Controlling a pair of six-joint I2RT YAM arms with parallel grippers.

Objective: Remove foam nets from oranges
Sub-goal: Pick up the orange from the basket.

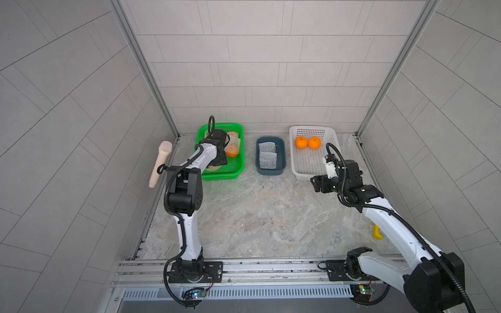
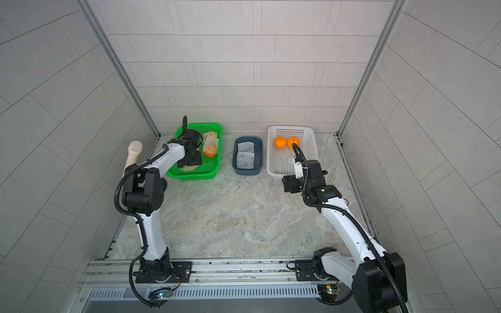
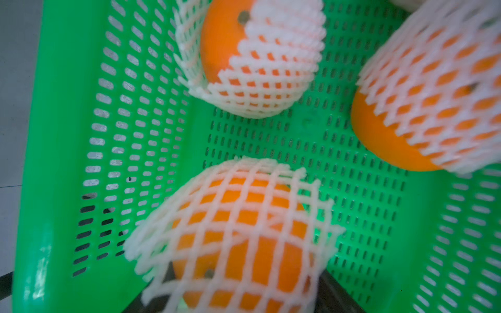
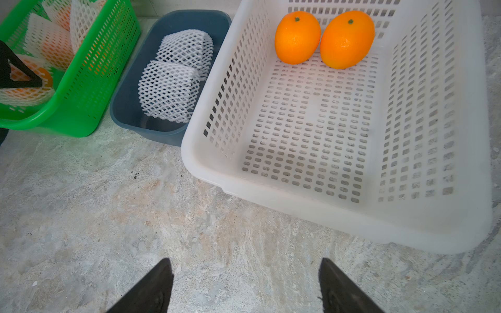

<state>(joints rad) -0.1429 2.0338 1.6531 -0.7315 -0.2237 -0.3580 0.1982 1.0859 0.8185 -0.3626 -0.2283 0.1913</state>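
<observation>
Right gripper (image 4: pixel 245 287) hangs open above the table (image 4: pixel 135 216); left gripper (image 3: pixel 245 273) straddles a netted orange (image 3: pixel 238 230) in the green basket (image 1: pixel 221 177) at ten o'clock. The blur seems to hide contact, so I cannot tell whether it grips.

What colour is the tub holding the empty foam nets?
Slate blue; the smooth plastic tub shows best in the right wrist view.

Our left arm (image 1: pixel 187 189) reaching forward, wrist bent steeply down, our left gripper (image 2: pixel 189 162) pointing downward, its hold unclear, our right arm (image 1: pixel 379 216) stretched forward, our right gripper (image 4: pixel 245 267) tilted down, jaws spread wide, holding nothing
</observation>
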